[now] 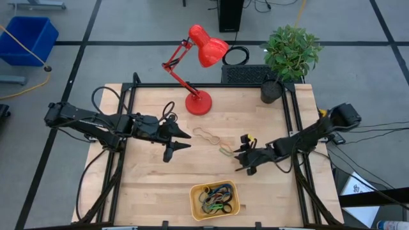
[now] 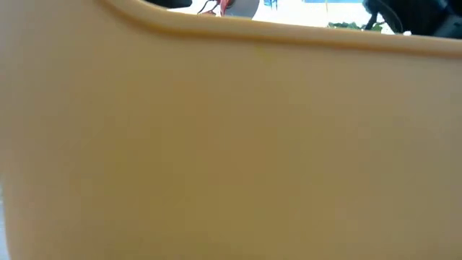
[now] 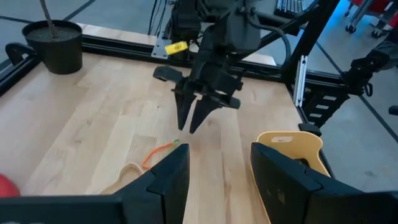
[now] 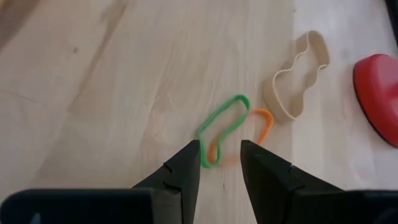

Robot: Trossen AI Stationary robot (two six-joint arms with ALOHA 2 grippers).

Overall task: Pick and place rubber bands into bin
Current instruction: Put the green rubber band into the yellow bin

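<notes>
Beside the lamp base [image 4: 380,96] lie a wavy tan band [image 4: 297,76], a green band [image 4: 222,126] and an orange band [image 4: 261,122]. The right gripper [image 4: 220,163] hovers slightly open, empty; the left gripper [image 1: 181,140] is open, empty.

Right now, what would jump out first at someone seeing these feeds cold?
The red desk lamp at the table's far edge, then the yellow bin of rubber bands at the near edge. Mid-table, the right claw hovers open over a green band and an orange band, beside a tan band; the left claw waits open opposite.
</notes>
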